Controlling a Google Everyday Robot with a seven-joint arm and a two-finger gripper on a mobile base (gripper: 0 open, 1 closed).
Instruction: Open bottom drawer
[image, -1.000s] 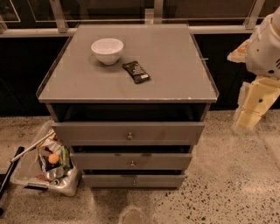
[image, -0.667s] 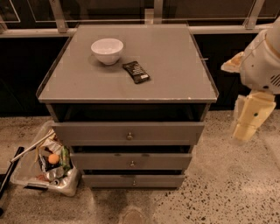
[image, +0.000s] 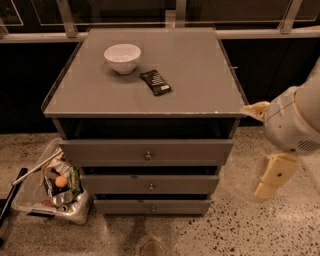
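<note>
My gripper (image: 274, 176) hung at the right of the cabinet (image: 150, 95), level with the top front, well apart from all three and touching nothing. It was released, not clenched.

Target was the bottom drawer (image: 152, 206), lowest and slimmest of the three grey fronts, just above the speckled floor (image: 240, 230). Small metal knob (image: 153, 208) at its centre. It sat nearly flush under the middle drawer (image: 150, 184); I judged it not yet pulled. Top drawer (image: 146, 151) above that, bigger knob.

Risks from there, as I read them:
- Wrong knob. All three line up on one vertical axis, close together. A slightly high approach would have landed me on the middle drawer.
- Knob was tiny. An off-centre grip would likely slip off on the pull, and the drawer would stay put.
- I was off to the side. Coming in at an angle and pulling skewed could have jammed the drawer in its runners.
- Low reach near the floor left little room under the front; I could have clipped the floor or the middle front's lower edge.
- A hard yank might have rocked the cabinet and shifted the white bowl (image: 122, 57) and the dark packet (image: 155, 82) on top.
- Clear bin of rubbish (image: 52, 187) sat at the lower left corner, away from my side, low concern.
</note>
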